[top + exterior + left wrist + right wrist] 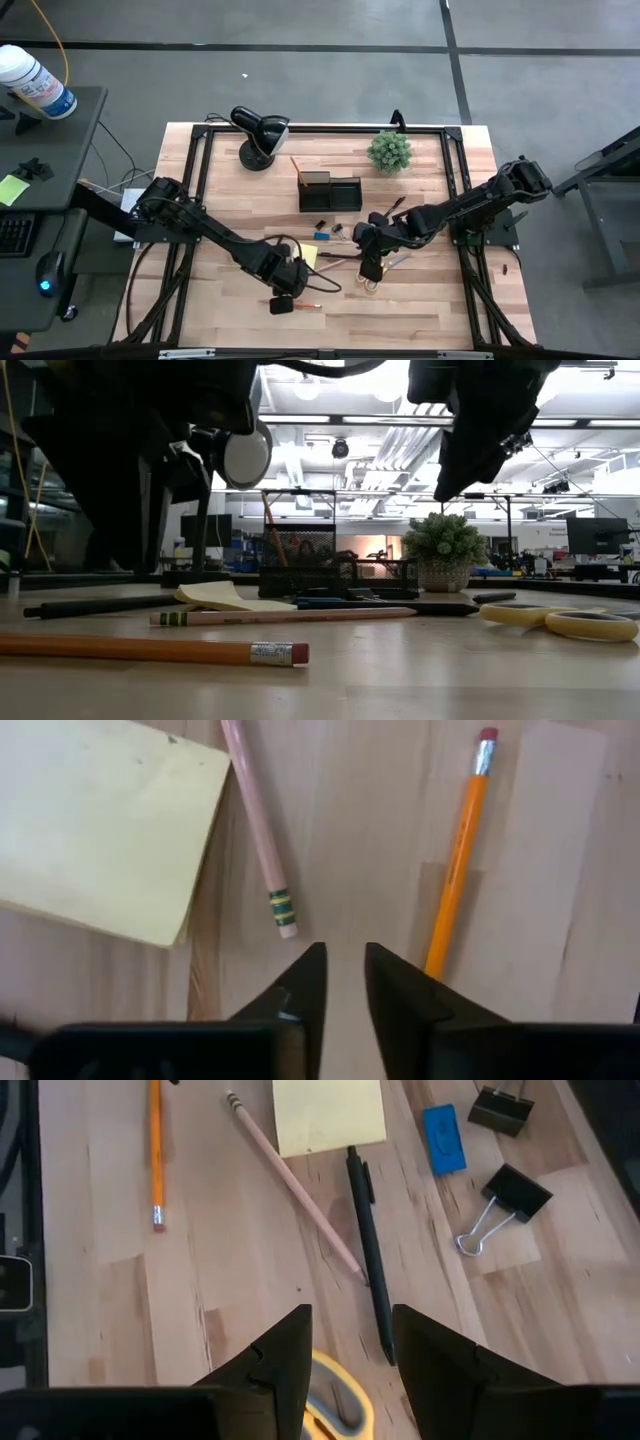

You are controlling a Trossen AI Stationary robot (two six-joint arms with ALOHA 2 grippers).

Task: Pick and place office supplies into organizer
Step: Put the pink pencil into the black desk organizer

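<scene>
A pale wooden surface (420, 300) framed by black rails fills the middle of the high view, on a grey floor crossed by dark lines; a side desk with a white bottle (35, 80) sits at upper left. The low view looks into a workshop room with ceiling lights. The organizer (328, 192) stands at upper centre of the surface, between a black desk lamp (258, 135) and a green potted plant (389, 151). The left claw (283, 303) hovers at lower centre, its fingers only slightly parted, between an orange pencil (457, 870) and a pink pencil (255, 820) beside the sticky-note pad (100, 820). The right claw (366, 240), spread and empty, hangs over the black pen (370, 1240), yellow-handled scissors (560, 620), blue block (444, 1138) and binder clips (505, 1195).
</scene>
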